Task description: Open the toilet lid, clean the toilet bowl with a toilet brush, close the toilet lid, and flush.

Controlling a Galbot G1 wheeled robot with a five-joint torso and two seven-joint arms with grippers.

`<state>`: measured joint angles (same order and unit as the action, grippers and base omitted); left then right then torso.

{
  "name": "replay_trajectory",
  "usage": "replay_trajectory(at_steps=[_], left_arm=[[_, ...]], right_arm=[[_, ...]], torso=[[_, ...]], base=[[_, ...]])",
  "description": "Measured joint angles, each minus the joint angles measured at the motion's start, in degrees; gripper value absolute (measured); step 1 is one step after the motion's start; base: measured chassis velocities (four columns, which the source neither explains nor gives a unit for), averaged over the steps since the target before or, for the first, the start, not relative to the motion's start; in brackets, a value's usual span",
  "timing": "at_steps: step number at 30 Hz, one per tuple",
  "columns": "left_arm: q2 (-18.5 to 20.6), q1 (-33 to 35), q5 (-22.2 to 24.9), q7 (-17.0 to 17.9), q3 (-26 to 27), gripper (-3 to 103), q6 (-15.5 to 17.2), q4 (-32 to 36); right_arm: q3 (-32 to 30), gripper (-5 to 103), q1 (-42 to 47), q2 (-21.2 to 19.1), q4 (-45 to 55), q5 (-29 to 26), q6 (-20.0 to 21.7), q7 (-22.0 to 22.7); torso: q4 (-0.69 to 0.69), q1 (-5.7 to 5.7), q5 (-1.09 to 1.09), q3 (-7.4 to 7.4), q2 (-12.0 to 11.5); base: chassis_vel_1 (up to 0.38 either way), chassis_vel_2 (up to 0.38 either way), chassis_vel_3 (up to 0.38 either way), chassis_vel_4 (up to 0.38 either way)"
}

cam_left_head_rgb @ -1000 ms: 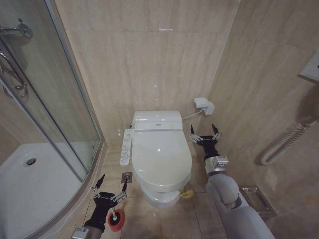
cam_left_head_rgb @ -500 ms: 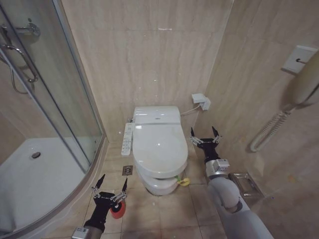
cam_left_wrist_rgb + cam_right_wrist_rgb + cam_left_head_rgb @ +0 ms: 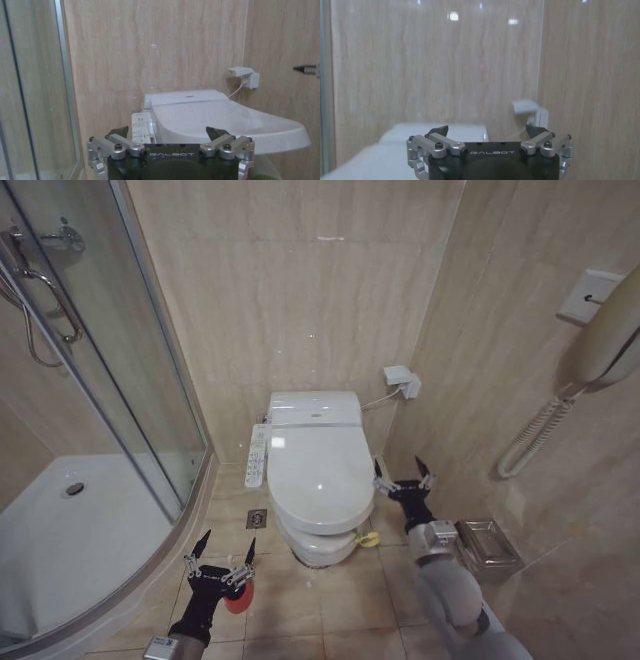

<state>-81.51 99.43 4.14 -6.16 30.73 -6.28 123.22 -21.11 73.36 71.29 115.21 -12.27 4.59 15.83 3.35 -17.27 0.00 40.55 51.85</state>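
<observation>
Lid (image 3: 318, 472) down, closed over bowl (image 3: 322, 546), centre against the far wall. Right gripper (image 3: 401, 479) just right of the bowl, beside the lid's rim, not touching, fingers wide, empty. Left gripper (image 3: 221, 553) low at near left, above the floor, fingers wide, empty. Red cup (image 3: 237, 599) on the floor under it; brush not discernible. Shower tray (image 3: 70, 530) far left.
</observation>
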Motion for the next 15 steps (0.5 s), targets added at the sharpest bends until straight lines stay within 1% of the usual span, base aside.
replay_trajectory(at_steps=[1, 4, 9, 15], left_arm=[[0.0, 0.0, 0.0, 0.0, 0.0, 100, 0.0, 0.0], [0.0, 0.0, 0.0, 0.0, 0.0, 100, 0.0, 0.0], [0.0, 0.0, 0.0, 0.0, 0.0, 100, 0.0, 0.0], [0.0, 0.0, 0.0, 0.0, 0.0, 100, 0.0, 0.0]], right_arm=[[0.03, 100, 0.76, 0.29, 0.38, -0.04, 1.39, 0.01], [0.12, 100, 1.65, 0.77, 0.91, -0.21, 2.24, 0.37], [0.06, 100, 2.58, 1.48, 2.21, -0.23, 2.35, 0.57], [-0.15, 100, 4.68, 3.9, 5.17, 0.92, 2.18, 0.45]], torso=[[0.0, 0.0, -0.01, 0.0, 0.0], [0.01, 0.01, 0.0, 0.0, 0.0], [0.01, 0.01, 0.0, -0.01, 0.01], [0.01, 0.01, -0.01, -0.01, 0.0]], base=[[0.0, 0.0, 0.0, 0.0], [0.0, 0.0, 0.0, 0.0], [0.0, 0.0, 0.0, 0.0], [0.0, 0.0, 0.0, 0.0]])
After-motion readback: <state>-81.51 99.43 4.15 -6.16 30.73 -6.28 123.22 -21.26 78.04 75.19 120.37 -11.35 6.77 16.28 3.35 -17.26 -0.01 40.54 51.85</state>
